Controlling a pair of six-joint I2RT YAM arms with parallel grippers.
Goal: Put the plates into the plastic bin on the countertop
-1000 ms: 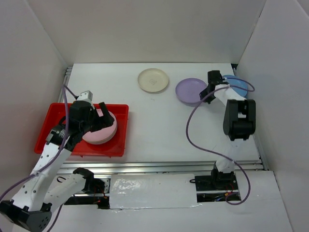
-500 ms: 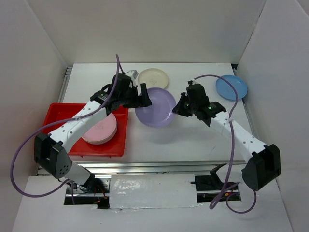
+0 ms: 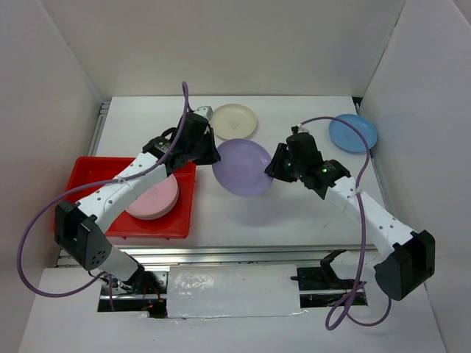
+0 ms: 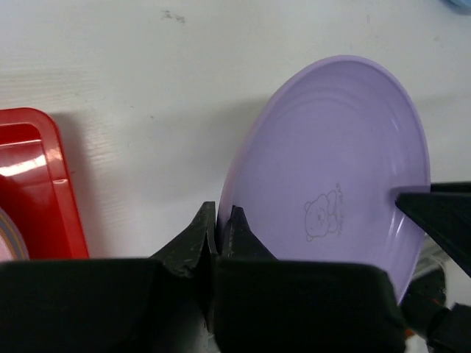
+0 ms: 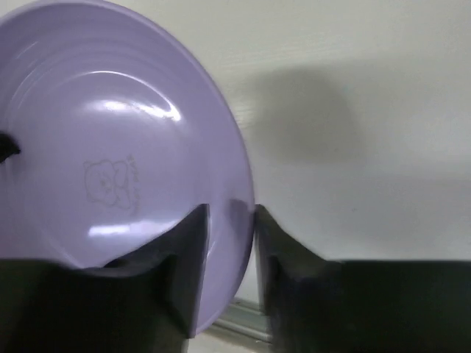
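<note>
Two grippers share one glossy, round purple plate [image 3: 243,167] mid-frame, tilted above the matte white countertop [image 3: 243,217]: left gripper [image 3: 213,152] clamped on its left rim, right gripper [image 3: 277,168] opening around its right.

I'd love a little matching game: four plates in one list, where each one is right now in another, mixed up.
Plates:
1. purple plate
2. cream plate
3. blue plate
4. pink plate

Places:
A. inside the red bin
B. lying alone at the far right
C. gripped at one edge by the left tool, with the right tool opening around the opposite edge
D. lying at the back, near the middle

Pairs: 1-C, 2-D, 3-B, 4-A.
</note>
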